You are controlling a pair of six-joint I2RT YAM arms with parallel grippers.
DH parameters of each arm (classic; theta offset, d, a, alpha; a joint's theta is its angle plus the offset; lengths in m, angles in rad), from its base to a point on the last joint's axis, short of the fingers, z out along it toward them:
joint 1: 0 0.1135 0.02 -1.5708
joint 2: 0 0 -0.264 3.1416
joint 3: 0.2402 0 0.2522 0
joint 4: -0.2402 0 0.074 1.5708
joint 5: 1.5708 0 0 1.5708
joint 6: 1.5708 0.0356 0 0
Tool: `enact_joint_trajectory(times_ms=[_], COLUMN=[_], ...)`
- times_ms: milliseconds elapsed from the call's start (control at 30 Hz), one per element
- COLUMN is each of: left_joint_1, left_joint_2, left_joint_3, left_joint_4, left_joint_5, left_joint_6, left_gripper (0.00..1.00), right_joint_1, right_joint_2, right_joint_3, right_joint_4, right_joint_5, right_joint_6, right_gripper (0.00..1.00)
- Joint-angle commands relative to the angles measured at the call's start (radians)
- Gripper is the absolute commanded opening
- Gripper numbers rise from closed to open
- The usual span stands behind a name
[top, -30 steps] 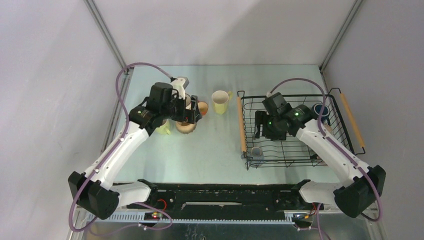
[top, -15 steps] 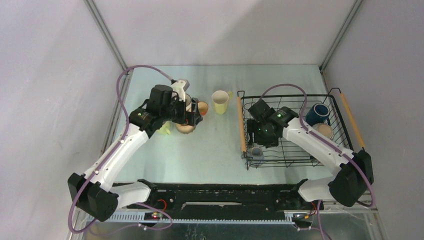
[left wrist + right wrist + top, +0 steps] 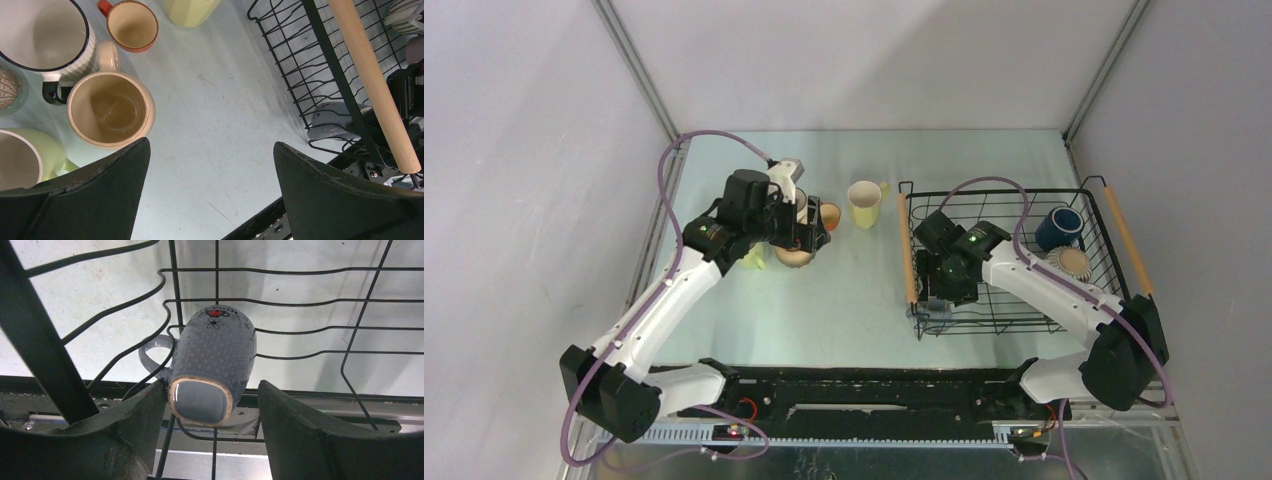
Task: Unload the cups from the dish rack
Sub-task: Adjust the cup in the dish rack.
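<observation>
As the right gripper (image 3: 210, 395) has shifted a little in the last second from the left part of the rack into its near left corner, its two fingers now stand on both sides of a grey ceramic mug with a fine crossed pattern (image 3: 212, 360). The jaws have come a little narrower but are not yet clamped: the left finger is touching or nearly touching the mug, and on the right a small gap is visible. This mug lies on its side on the wires, bottom toward the wrist, handle to the left.

Around it is the black wire dish rack with wooden rod handles (image 3: 1014, 305), at the right of the table. At its far right side two more cups wait, a dark blue mug (image 3: 1056, 226) and a cream ribbed cup (image 3: 1069, 262).

I judge that the grasp is about to begin, so at least four cups are left to unload.

Over the left of the table, the left gripper (image 3: 211, 150) has hardly moved; it hangs wide open and empty above the cups already out, among them a tan glazed mug (image 3: 110, 110) and a small orange-red cup (image 3: 132, 25).
</observation>
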Motion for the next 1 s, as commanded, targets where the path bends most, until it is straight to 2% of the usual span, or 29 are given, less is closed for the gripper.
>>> enact_joint_trajectory(times_ms=[0, 267, 467, 567, 767, 967], left_joint_1=[-0.007, -0.01, -0.014, -0.016, -0.018, -0.022], left_joint_2=[0.002, 0.014, 0.019, 0.02, 0.024, 0.027], left_joint_3=[-0.031, -0.033, -0.034, -0.034, -0.034, -0.034], left_joint_4=[0.035, 0.036, 0.035, 0.035, 0.035, 0.035], left_joint_5=[0.016, 0.015, 0.008, 0.008, 0.006, 0.005], left_joint_6=[-0.011, -0.012, -0.011, -0.011, -0.011, -0.011], left_gripper=[1.0, 1.0, 1.0, 1.0, 1.0, 1.0], right_joint_1=[0.01, 0.012, 0.014, 0.016, -0.001, -0.027], right_joint_2=[-0.04, -0.04, -0.03, -0.032, -0.078, -0.124], right_joint_3=[-0.012, -0.031, -0.032, -0.033, -0.029, -0.008], right_joint_4=[0.021, 0.039, 0.045, 0.04, 0.037, 0.028], right_joint_5=[0.012, -0.002, -0.002, 0.008, 0.045, 0.077], right_joint_6=[0.021, 0.017, 0.017, 0.017, 0.023, 0.021], right_gripper=[0.73, 0.68, 0.6, 0.53, 0.33, 0.28])
